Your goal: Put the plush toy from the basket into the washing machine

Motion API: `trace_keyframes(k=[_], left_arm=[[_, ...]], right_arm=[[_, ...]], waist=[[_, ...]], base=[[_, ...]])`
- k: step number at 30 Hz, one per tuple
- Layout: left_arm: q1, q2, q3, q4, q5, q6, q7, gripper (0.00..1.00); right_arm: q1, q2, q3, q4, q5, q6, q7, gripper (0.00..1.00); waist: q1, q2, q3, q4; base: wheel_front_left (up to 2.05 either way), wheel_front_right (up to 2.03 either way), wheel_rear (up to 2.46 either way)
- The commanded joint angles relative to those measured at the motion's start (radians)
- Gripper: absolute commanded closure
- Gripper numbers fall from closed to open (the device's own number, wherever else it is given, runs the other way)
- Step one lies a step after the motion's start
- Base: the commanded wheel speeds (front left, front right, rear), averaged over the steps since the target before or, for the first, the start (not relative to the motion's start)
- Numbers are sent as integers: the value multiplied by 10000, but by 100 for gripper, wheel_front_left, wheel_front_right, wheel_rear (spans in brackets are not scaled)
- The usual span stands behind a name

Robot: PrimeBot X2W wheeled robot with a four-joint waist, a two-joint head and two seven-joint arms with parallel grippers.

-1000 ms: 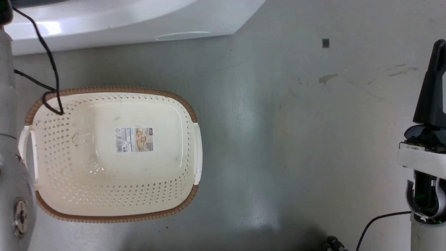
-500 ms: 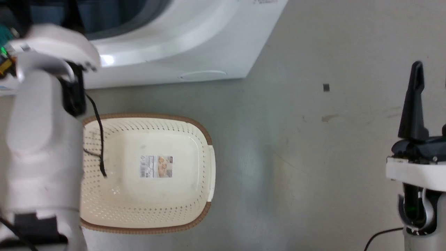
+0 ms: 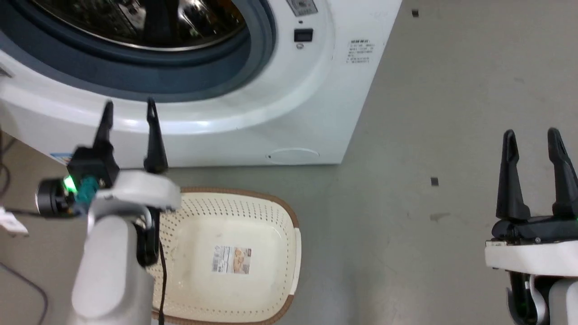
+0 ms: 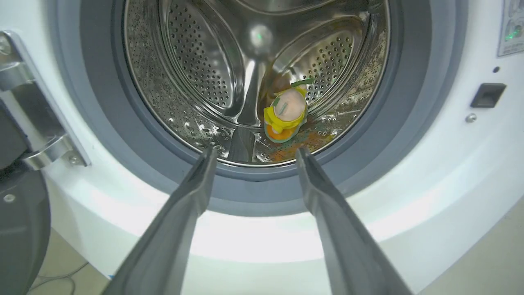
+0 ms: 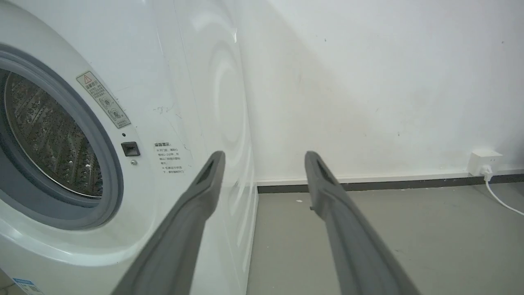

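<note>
The grey floor [image 3: 429, 90] bears the washing machine [image 3: 307, 104] and, near it, the basket [image 3: 280, 271].

No wording can be read. The washer [image 5: 184, 61] front carries a warning sticker [image 5: 103, 99] with a red triangle sign and, lower down, a printed text block [image 5: 169, 157] (characters too small). The basket [image 3: 273, 221] bottom bears a barcode label [image 3: 231, 259].

The grey floor [image 3: 406, 113] bears a small dark square mark [image 3: 434, 181], a faint smudge [image 3: 439, 217] just beside it, and a second square mark [image 3: 415, 13] farther off. Along the floor's far edge, a dark skirting strip [image 5: 389, 185] runs under a white wall [image 5: 389, 82]. Low on the wall sits a white socket [image 5: 485, 157], and its white cable [image 5: 501, 200] trails onto the floor.
</note>
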Motion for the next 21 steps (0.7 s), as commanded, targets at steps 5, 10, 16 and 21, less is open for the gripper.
trace_keyframes(k=[5,10,16,21], left_arm=[[1570,-268,-224,-699,347,-61,-53,0],[2854,-378,-181,-1063,417,49,-53,0],[3809,-459,-234,-1345,445,17,-53,0],[4526,-555,-362,-1482,466,56,-53,0]], right_arm=[[667,-6,-100,222,-37,6,-44,0],[1239,-6,-129,370,-130,6,-44,0],[1747,-6,-152,503,-197,6,-44,0],[2307,-6,-61,687,-298,6,-44,0]], waist=[[1,-1,-1226,348],[1,-1,-1933,404],[1,-1,-2527,442],[1,-1,-3079,478]], base=[[0,0,0],[0,0,0],[0,0,0],[0,0,0]])
